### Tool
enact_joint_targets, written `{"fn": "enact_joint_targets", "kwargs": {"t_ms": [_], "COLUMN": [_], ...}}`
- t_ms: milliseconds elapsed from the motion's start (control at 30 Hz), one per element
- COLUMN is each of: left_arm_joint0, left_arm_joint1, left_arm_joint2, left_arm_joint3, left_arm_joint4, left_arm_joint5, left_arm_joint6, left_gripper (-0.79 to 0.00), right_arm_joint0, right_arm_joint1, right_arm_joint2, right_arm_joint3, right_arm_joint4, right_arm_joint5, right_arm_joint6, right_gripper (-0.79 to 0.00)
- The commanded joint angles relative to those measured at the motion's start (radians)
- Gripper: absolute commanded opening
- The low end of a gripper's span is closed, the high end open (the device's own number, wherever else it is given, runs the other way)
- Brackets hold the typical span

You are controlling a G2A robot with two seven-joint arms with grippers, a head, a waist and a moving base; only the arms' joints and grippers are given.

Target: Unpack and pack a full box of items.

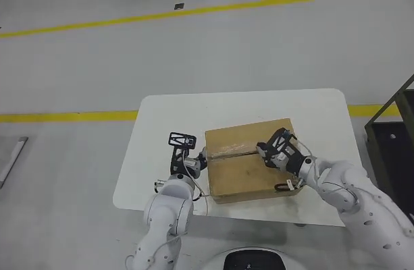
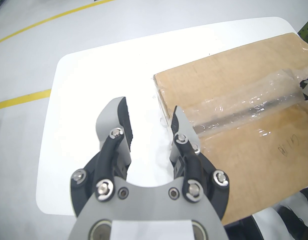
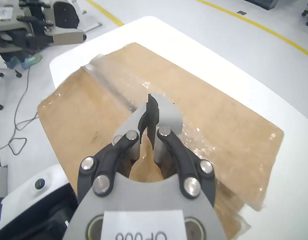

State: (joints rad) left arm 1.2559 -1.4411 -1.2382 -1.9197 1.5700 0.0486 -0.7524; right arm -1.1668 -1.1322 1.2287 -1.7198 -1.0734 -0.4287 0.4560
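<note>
1. Grey left gripper (image 2: 149, 111): fingers spread wide, empty, just beside the box (image 1: 240, 177) end.
2. Right gripper (image 3: 151, 101): fingers pressed together above the clear tape (image 3: 111, 86) along the top seam.
3. Box: cardboard, flaps closed, resting on the white table (image 1: 166, 121).

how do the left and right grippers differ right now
The left gripper is open; the right gripper is shut. The left gripper sits over the white table beside the end of the box; the right gripper is above the box top, at the taped seam. Both are the same grey-and-black two-finger build.
</note>
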Motion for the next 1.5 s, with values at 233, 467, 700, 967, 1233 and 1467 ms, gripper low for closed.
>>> {"fn": "enact_joint_targets", "kwargs": {"t_ms": [233, 467, 700, 967, 1233, 1467], "left_arm_joint0": [-0.057, -0.101, -0.132, -0.128, -0.111, -0.091], "left_arm_joint1": [-0.01, -0.018, -0.025, -0.026, -0.022, -0.019], "left_arm_joint2": [0.044, 0.068, 0.081, 0.063, 0.046, 0.037], "left_arm_joint3": [0.053, 0.116, 0.157, 0.139, 0.106, 0.078], "left_arm_joint4": [-0.029, -0.043, -0.048, -0.059, -0.069, -0.074], "left_arm_joint5": [0.014, 0.029, 0.061, 0.059, 0.024, 0.004], "left_arm_joint6": [0.011, 0.018, 0.026, 0.029, 0.036, 0.03], "left_gripper": [0.0, -0.523, -0.496, 0.0, 0.0, 0.0], "right_arm_joint0": [0.018, 0.007, -0.013, -0.041, -0.001, -0.002], "right_arm_joint1": [0.009, 0.015, 0.02, 0.027, 0.049, 0.055], "right_arm_joint2": [0.006, 0.037, 0.149, 0.308, 0.424, 0.435], "right_arm_joint3": [-0.006, -0.02, -0.07, -0.017, 0.035, 0.045], "right_arm_joint4": [-0.08, -0.034, 0.13, 0.46, 0.977, 1.023], "right_arm_joint5": [-0.064, -0.076, 0.013, 0.112, 0.187, 0.204], "right_arm_joint6": [0.038, 0.07, 0.048, 0.108, 0.538, 0.589], "right_gripper": [-0.785, -0.785, -0.785, -0.419, 0.0, 0.0]}}
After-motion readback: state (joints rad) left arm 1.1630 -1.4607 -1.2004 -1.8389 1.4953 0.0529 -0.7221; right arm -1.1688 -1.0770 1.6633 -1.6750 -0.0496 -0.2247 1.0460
